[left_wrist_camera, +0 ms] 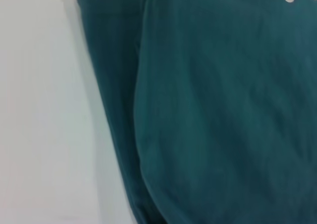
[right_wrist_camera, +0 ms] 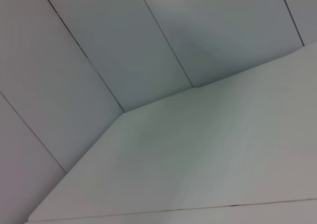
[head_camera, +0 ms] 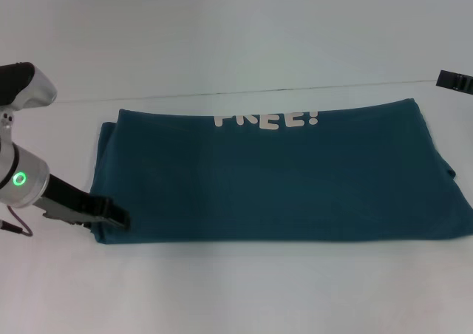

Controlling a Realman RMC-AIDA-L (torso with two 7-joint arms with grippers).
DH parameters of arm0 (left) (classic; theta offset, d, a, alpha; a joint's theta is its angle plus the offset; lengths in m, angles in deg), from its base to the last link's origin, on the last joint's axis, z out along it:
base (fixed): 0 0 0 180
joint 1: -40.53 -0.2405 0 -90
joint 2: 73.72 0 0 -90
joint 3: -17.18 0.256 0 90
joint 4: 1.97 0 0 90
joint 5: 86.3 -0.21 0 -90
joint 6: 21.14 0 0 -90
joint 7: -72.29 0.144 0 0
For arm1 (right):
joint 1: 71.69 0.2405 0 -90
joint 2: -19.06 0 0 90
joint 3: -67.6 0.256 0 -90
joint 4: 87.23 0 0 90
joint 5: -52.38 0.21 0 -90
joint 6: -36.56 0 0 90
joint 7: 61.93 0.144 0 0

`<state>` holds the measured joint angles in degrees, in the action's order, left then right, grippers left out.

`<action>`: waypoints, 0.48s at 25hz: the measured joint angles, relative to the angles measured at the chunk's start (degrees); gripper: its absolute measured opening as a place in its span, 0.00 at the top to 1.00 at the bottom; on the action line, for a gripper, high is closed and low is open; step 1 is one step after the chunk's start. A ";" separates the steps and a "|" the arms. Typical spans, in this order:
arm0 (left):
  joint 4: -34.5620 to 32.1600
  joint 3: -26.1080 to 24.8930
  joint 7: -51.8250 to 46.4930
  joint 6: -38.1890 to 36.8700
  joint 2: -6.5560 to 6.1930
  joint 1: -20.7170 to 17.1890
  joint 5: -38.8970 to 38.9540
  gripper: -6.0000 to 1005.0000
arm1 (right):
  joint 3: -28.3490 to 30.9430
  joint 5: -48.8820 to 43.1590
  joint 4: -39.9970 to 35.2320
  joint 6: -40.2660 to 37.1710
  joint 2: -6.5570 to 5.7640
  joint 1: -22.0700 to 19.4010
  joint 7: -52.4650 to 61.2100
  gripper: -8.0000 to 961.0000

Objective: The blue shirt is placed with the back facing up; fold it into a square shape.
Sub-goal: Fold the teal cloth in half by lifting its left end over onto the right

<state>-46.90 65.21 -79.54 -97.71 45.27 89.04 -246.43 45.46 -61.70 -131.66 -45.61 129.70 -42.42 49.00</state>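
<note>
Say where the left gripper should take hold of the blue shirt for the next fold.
Probably the near-left corner of the blue shirt, approached from the robot's left, low along the table. The layered edges meet there, and the left gripper is already at that corner.

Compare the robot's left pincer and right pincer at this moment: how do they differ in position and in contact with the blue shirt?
1. The left pincer sits low at the blue shirt's near-left corner; the right pincer is at the far right edge, away from the cloth.
2. The left pincer reaches the fabric; the right pincer touches nothing.
Both are dark, and both are open.
</note>
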 joint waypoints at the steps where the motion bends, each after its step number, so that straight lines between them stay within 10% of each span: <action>1: -0.04 -0.02 0.00 0.07 -0.07 -0.05 0.03 0.19 | 0.00 0.00 -0.01 0.00 0.00 0.00 0.01 0.06; 12: 0.00 0.02 -0.25 0.11 -0.17 -0.24 -0.36 0.68 | 0.00 0.00 0.10 0.09 0.00 -0.12 -0.15 0.06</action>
<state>-46.90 65.23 -79.80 -97.60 45.10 88.80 -246.80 45.45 -61.70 -131.56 -45.52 129.71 -42.54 48.85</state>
